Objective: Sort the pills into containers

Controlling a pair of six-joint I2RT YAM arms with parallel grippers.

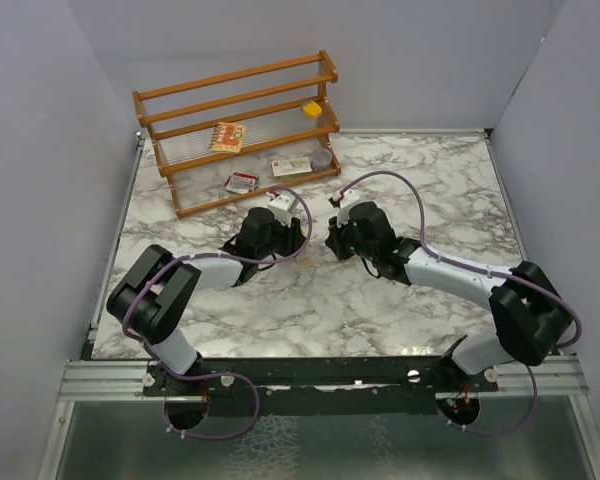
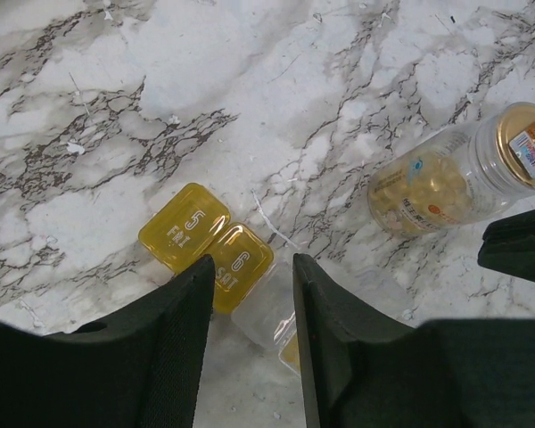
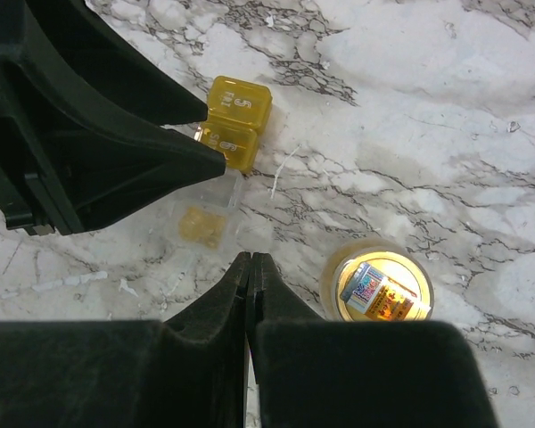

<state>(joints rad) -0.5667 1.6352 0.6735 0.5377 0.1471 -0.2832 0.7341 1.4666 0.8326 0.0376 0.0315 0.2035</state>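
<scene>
Soft, even overhead light keeps the top view bright, with only faint shadows under the arms on the marble tabletop. The wrist views are sharp on the stone, which washes out pale at the right wrist view's upper right; the round jar glows amber in that view. The left end effector and right end effector show near-black, with little detail.

The left tool hides part of the clear compartment; the jar runs off-frame
</scene>
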